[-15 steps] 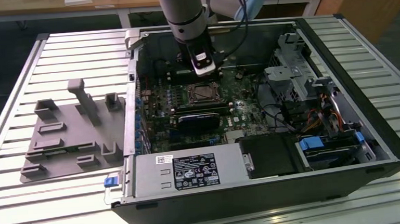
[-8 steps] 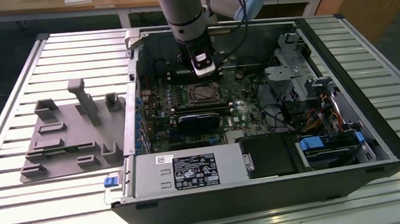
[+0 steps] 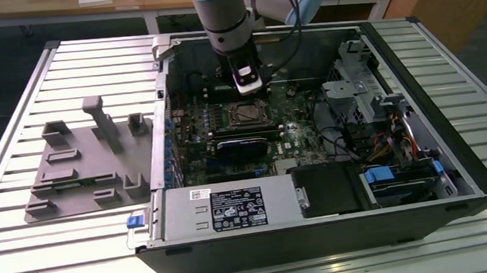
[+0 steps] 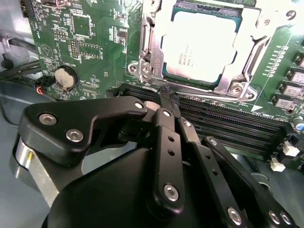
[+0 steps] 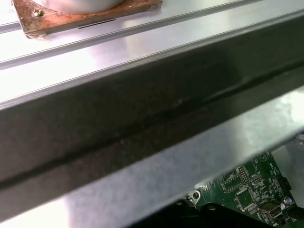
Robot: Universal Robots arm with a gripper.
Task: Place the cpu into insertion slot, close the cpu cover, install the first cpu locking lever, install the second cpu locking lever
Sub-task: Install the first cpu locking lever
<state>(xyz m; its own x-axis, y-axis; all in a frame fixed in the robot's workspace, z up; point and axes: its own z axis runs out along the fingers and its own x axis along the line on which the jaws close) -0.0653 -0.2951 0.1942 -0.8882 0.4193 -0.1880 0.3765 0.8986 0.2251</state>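
Your gripper hangs just beside the insertion slot, with its tip over the gap between the slot and the long black memory sockets. The two black fingers are drawn together into a narrow point. Nothing is pinched between them.

The cpu already sits in the slot, lying flat with its pale metal top facing up. The cpu cover lies down around it, and its silvery frame borders the chip on the sides you can see. Whether either locking lever is latched cannot be made out.

In the second wrist view, the green circuit board spreads out from the slot, and a round coin battery sits on it well apart from the slot.

In the exterior view, the arm comes down into the open computer case and ends just beside the slot. A black card lies near the slot on its camera side. The grey power supply box sits beyond the card, farther from the slot. A grey fixture tray rests outside the case on the slatted table, well apart from the slot toward the exterior view's left.
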